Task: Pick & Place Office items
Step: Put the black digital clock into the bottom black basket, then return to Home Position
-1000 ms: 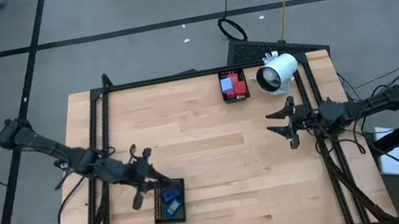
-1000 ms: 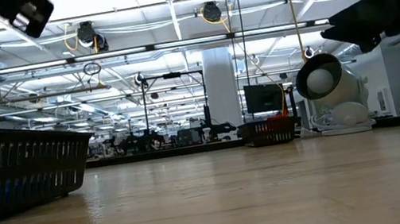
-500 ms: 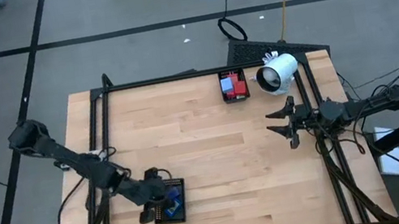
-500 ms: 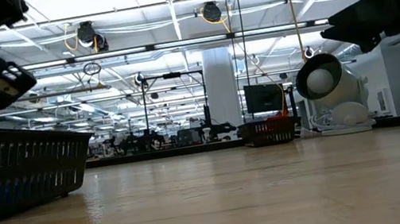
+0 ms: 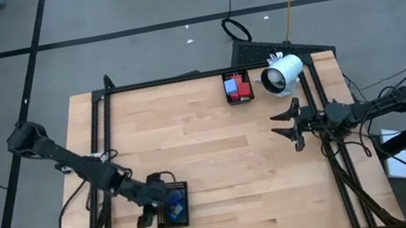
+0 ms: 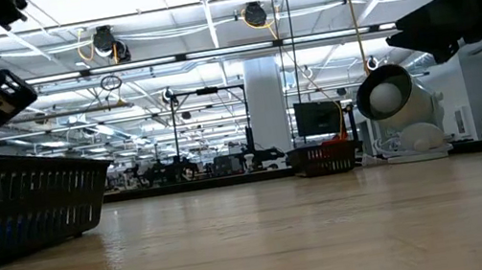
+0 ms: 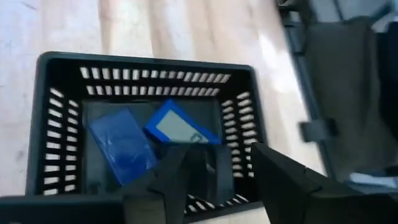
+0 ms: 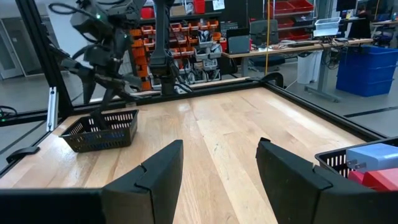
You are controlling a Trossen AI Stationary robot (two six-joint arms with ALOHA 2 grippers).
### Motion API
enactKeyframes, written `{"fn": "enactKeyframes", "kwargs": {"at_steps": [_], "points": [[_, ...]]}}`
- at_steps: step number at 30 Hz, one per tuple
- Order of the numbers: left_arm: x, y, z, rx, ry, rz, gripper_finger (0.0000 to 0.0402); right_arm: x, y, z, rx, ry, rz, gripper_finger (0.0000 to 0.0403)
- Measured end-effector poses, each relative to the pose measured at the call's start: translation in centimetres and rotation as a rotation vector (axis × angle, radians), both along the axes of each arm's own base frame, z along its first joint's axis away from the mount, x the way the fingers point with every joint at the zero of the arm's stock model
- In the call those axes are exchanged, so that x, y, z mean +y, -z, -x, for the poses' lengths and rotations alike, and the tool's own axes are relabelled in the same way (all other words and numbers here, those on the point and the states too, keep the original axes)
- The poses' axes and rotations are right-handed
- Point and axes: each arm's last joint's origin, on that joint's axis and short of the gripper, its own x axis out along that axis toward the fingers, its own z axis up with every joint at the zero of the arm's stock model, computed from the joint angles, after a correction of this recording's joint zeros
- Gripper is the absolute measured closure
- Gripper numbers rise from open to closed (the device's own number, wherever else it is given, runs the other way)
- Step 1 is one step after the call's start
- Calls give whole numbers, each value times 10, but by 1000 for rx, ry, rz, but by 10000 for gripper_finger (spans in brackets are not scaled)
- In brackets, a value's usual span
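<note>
Left jaws (image 7: 214, 180), a dark item still between them, are just opening right over the near tray (image 7: 37, 124), its two blue flat pieces (image 7: 121, 146) lying straight ahead, long axes slanted; right jaws (image 5: 287, 126), parted and empty, wait near the counter's right edge, well apart.

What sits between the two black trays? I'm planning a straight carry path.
Nothing: the high view shows only bare wooden table between the near tray under the left pincer and the far tray.
</note>
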Motion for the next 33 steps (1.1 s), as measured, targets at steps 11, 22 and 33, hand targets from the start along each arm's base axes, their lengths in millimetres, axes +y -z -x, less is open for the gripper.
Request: {"fn": "enactKeyframes", "kwargs": {"at_steps": [11,22,33], "points": [[33,-55,30,-317,114,-23,192,0,0,0,0,0,0,206],[57,-85,76,-676,239,-60,197,0,0,0,1,0,0,206],[102,-69,122,-1098,-124,-166,220,0,0,0,2,-1,0,206]]}}
